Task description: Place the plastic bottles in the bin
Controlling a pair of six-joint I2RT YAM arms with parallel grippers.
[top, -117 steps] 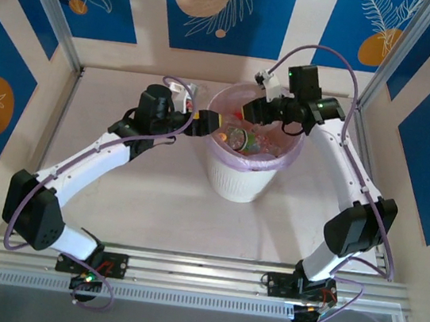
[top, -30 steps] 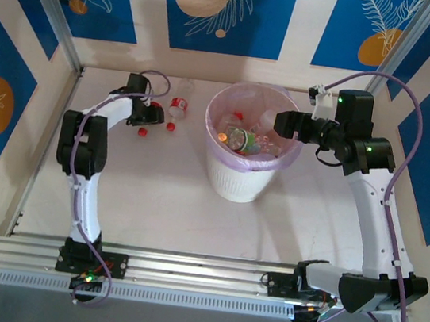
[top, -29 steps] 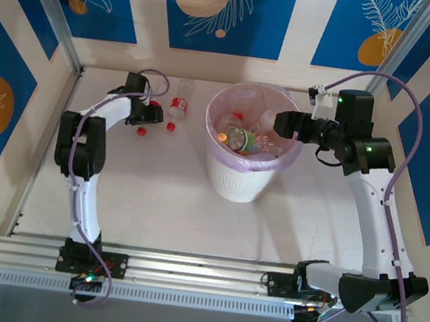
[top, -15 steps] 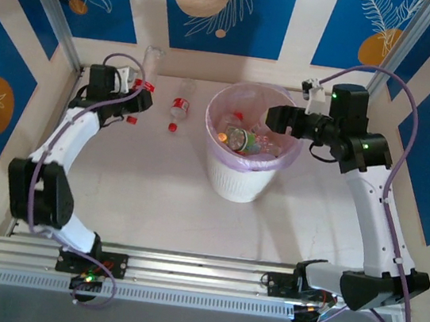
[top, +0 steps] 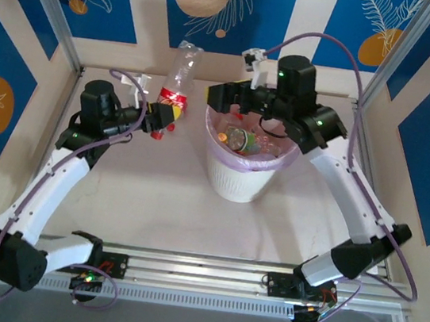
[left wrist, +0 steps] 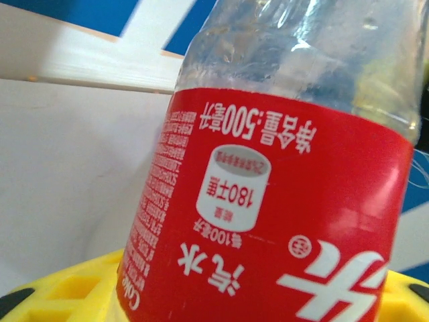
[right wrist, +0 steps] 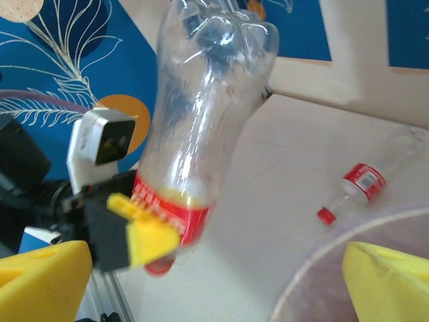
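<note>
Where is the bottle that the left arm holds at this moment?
In the top view the bottle stands nearly upright, cap end down, in the left tool, raised above the table just left of the bin.

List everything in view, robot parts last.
table: one, pale, under everything
bin: one, white with a pink liner, at the table's centre
bottles in bin: several, exact count unclear, mostly clear, one green
held bottle: one, clear with a red label, gripped and raised left of the bin
loose bottle: one, clear with a red label and cap, lying on the table near the bin's rim
left gripper: one, yellow fingers, shut on the held bottle
right gripper: one, yellow fingers, open, at the bin's far left rim
</note>
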